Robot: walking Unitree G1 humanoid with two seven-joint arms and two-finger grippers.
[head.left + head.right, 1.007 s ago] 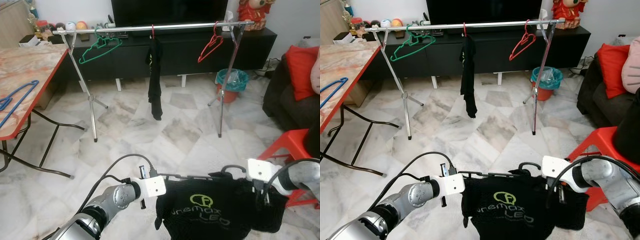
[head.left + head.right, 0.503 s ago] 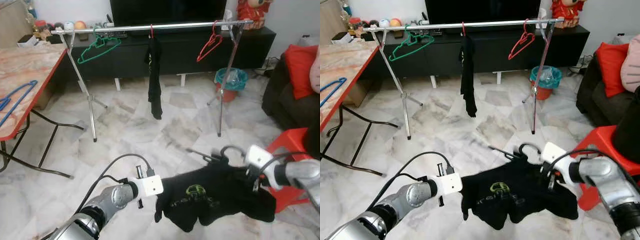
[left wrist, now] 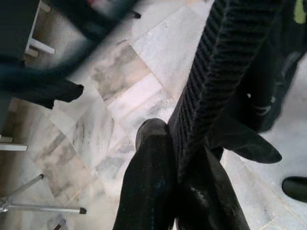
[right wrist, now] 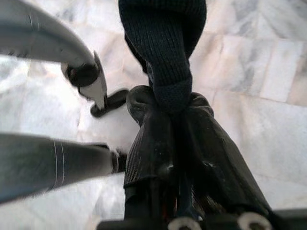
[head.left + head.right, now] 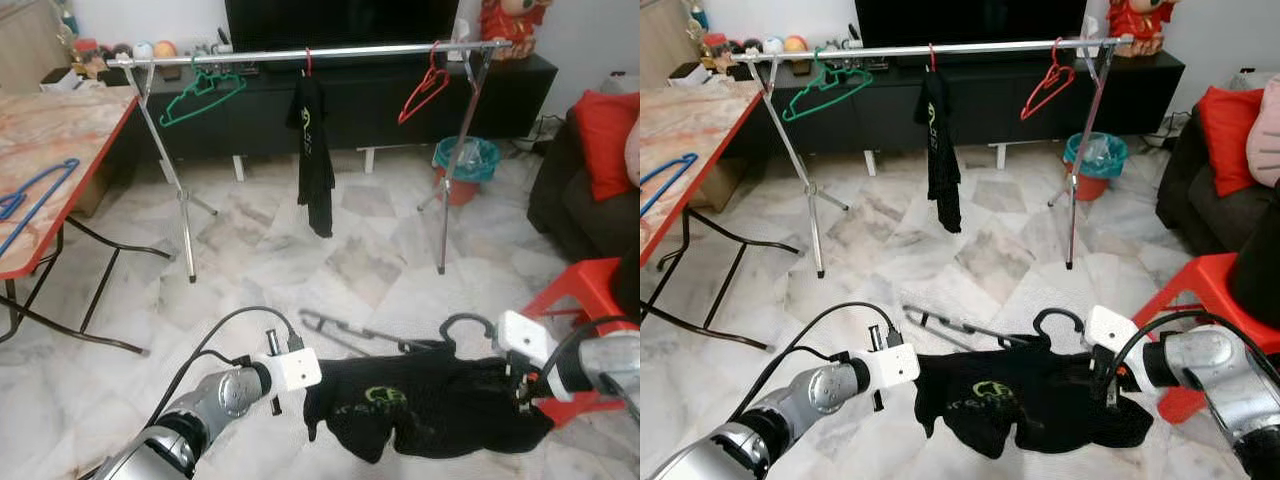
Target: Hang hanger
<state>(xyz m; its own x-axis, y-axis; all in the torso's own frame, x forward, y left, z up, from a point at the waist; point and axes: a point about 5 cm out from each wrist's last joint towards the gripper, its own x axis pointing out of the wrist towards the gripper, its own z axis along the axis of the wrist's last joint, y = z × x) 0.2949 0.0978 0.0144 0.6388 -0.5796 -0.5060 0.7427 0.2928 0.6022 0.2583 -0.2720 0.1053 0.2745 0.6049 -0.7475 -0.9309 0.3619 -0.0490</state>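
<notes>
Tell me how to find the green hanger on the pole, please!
Look at the long silver rail standing in front of the dark TV cabinet. Three things hang from it: the green hanger near the robot's left end, a black garment in the middle, a red hanger near the right end. It is the only green one.

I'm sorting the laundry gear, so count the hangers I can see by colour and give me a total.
Green hanger on the rail: 1
Red hangers, one bare and one carrying the hung black garment: 2
Blue hanger on the table: 1
Black hanger with the held shirt: 1
Total: 5
</notes>
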